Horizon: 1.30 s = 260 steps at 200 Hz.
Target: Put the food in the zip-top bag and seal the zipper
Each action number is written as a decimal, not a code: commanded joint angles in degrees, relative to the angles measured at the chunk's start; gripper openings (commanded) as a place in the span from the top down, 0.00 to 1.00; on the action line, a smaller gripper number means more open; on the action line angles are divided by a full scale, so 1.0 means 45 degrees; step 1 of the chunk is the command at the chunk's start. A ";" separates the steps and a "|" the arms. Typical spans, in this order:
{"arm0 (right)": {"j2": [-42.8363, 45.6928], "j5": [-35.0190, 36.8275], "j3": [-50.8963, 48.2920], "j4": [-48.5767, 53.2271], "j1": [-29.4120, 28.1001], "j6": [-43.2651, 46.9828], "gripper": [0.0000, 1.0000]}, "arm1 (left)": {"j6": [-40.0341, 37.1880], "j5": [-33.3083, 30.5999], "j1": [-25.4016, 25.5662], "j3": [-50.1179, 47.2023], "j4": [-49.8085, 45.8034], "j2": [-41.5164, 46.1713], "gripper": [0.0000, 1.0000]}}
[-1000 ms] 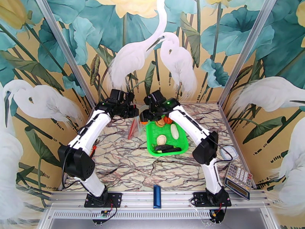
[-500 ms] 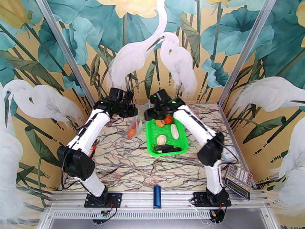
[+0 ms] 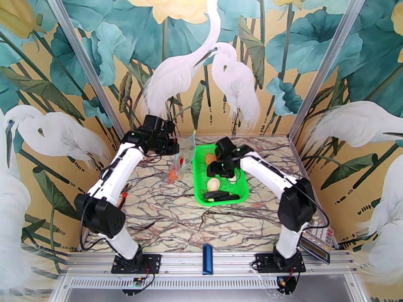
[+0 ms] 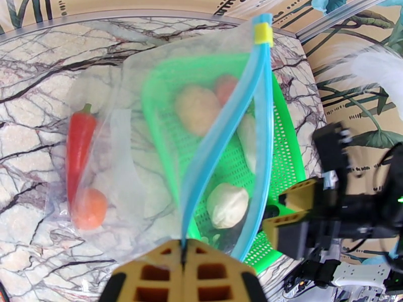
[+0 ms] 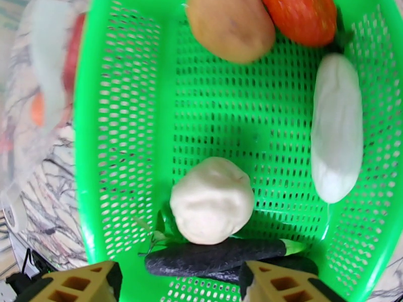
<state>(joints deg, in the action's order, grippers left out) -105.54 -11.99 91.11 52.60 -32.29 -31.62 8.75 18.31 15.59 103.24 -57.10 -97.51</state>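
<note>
Marble tabletop (image 3: 166,217): left claw (image 4: 184,246) pinches zip-top bag (image 4: 131,162) at zipper (image 4: 264,96); right claw (image 5: 176,280) spread above basket (image 5: 126,122).

The left arm (image 3: 120,168) and right arm (image 3: 263,167) wear glossy white shells between black joint housings, bolted on black base plates, with thin black cables. Their fingers (image 5: 75,285) are mustard-yellow with square cut-outs.

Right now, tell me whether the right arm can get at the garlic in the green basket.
Probably yes. The right gripper hangs open above the green basket, and the garlic lies uncovered ahead of it. Only the dark eggplant, touching the garlic's near side, could crowd a finger.
</note>
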 commanded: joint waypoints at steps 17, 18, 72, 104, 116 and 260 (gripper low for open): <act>-0.0859 0.0509 0.0196 -0.0834 -0.0050 -0.0833 0.31 | -0.0189 0.0084 -0.0087 -0.0219 0.0172 -0.0435 1.00; -0.0900 0.0503 0.0209 -0.0812 -0.0060 -0.0839 0.31 | -0.0188 0.0098 -0.0087 -0.0224 0.0180 -0.0437 1.00; -0.2101 0.0980 0.0491 -0.0646 -0.0091 -0.0986 0.28 | -0.0147 0.0462 -0.0067 -0.0257 0.0531 -0.0742 1.00; -0.2830 0.0904 0.0932 -0.0634 -0.0090 -0.1058 0.27 | -0.0192 0.0578 -0.0067 -0.0208 0.0560 -0.0848 1.00; -0.3034 0.0830 0.1037 -0.0631 -0.0094 -0.1088 0.26 | -0.0233 0.0598 -0.0073 -0.0188 0.0579 -0.0869 1.00; -0.2263 0.0421 0.0305 -0.1234 0.0195 -0.1375 0.62 | -0.0454 0.1165 -0.0087 -0.0010 0.0638 -0.1512 1.00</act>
<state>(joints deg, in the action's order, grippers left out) -119.83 -11.18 93.27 47.70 -32.29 -37.76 7.68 21.63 15.57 102.50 -55.44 -103.26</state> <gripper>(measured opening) 0.529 0.048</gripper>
